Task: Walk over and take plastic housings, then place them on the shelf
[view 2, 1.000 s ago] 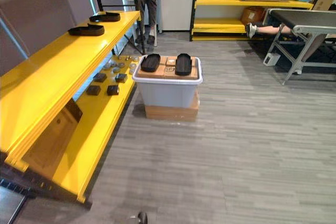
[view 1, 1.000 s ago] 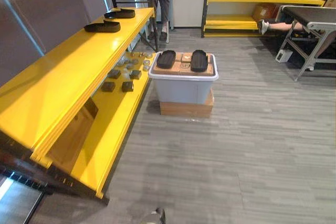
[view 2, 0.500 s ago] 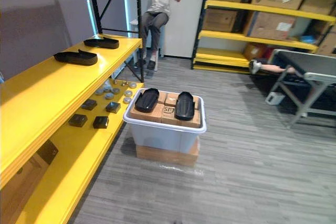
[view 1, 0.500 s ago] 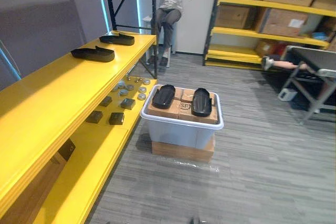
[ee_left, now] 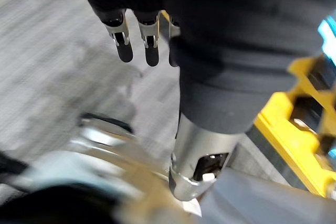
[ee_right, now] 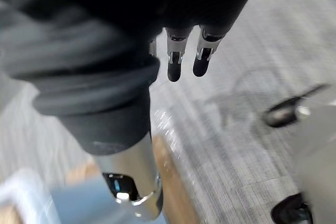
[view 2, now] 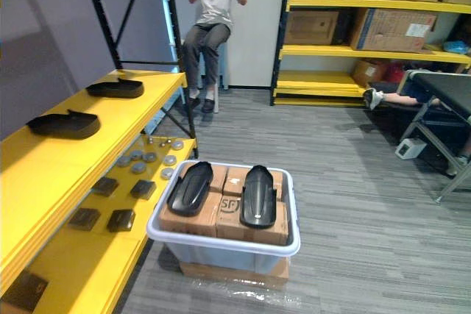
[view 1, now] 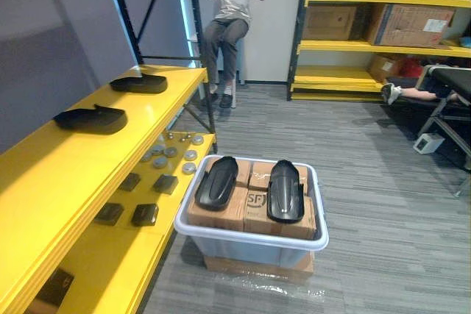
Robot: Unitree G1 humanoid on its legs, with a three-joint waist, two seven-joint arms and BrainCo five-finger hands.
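- Nothing held in the left hand (ee_left: 151, 45): fingers slack and nearly straight, pointing down at the grey plank floor (ee_left: 47, 35).
- Same at the right hand (ee_right: 176, 64): loose, uncurled and empty above the floor.
- Ahead, near and centre: two black elongated plastic housings, the left housing (view 1: 215, 182) and the right housing (view 1: 285, 190), lying side by side but apart on top of brown cardboard boxes (view 1: 254, 207).
- Boxes packed into a white-rimmed grey plastic tub (view 1: 246, 249), itself resting on a flat cardboard carton (view 1: 257, 266) on the floor.
- To the left, just beside the tub: a long yellow shelf unit (view 1: 44, 182) running from near to far.
- On its top board, well apart: two more black housings, a nearer one (view 1: 92, 118) and a farther one (view 1: 139, 84).
- On its lower board: small dark square blocks (view 1: 145, 215) nearer, round grey metal discs (view 1: 171, 154) farther.
- At the far end: a seated person (view 1: 229, 12) with hands raised.
- Far right: yellow racking (view 1: 368, 45) loaded with cardboard cartons.
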